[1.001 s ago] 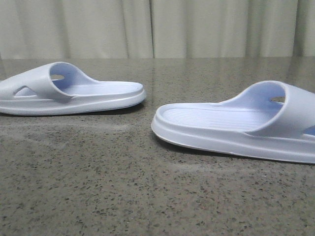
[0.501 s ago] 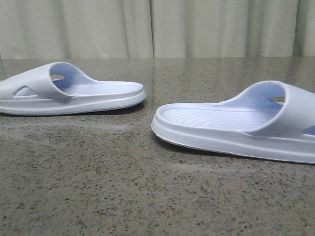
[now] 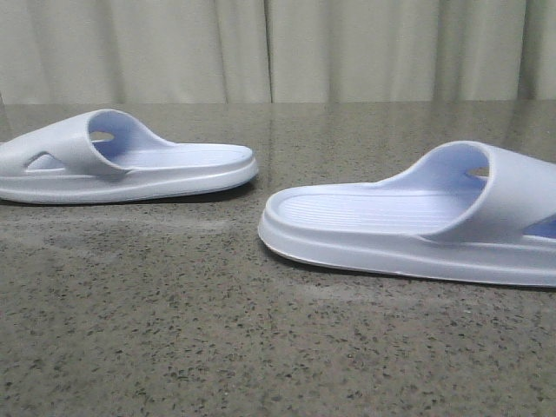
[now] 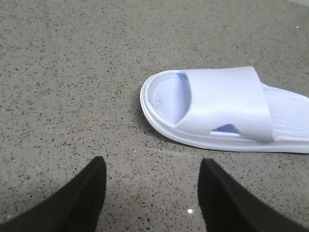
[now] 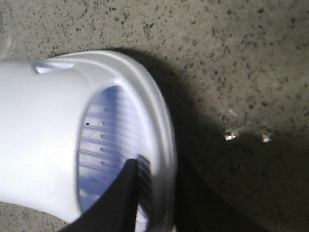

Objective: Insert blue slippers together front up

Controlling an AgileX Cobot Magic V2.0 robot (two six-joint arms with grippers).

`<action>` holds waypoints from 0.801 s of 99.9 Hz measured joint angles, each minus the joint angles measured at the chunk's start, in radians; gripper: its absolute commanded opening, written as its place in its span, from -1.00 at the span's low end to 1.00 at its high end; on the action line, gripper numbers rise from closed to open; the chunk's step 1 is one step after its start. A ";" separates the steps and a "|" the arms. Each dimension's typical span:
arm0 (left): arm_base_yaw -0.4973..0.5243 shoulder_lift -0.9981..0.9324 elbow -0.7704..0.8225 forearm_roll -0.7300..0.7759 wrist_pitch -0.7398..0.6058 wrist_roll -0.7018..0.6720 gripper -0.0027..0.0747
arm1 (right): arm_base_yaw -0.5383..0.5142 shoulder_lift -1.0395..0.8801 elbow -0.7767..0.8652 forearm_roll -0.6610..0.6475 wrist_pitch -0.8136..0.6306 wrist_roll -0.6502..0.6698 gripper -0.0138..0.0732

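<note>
Two pale blue slippers lie sole-down on the speckled stone table [image 3: 261, 347]. The left slipper [image 3: 130, 165] is at the far left, its heel toward the middle; it also shows in the left wrist view [image 4: 227, 106]. My left gripper [image 4: 152, 164] is open and empty above bare table, short of that slipper's toe. The right slipper [image 3: 408, 226] lies nearer, at the right. In the right wrist view my right gripper [image 5: 157, 166] straddles the toe rim of this slipper [image 5: 38, 121]: one finger [image 5: 120, 198] is inside the toe opening, the other is lost in dark shadow outside the rim.
A pale curtain [image 3: 278, 52] hangs behind the table's far edge. Neither arm shows in the front view. A gap of bare stone lies between the two slippers.
The right slipper has slid a little to the left and turned slightly in the last half second. The left slipper has not moved.
</note>
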 measured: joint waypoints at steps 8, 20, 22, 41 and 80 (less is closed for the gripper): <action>0.000 0.000 0.000 -0.008 0.002 0.000 0.03 | 0.000 0.000 0.000 0.016 0.002 0.000 -0.92; 0.000 0.009 0.000 -0.028 0.006 0.000 0.03 | 0.000 0.000 0.000 0.020 -0.004 -0.002 -0.92; 0.000 0.013 0.000 -0.033 0.006 0.000 0.03 | 0.000 0.000 0.000 0.023 -0.004 -0.002 -0.92; 0.000 0.105 -0.039 -0.101 0.008 0.018 0.03 | 0.000 0.000 0.000 0.056 -0.018 -0.011 -0.92; 0.000 0.418 -0.231 -0.251 0.031 0.096 0.03 | 0.000 0.000 0.000 0.144 -0.035 -0.076 -0.92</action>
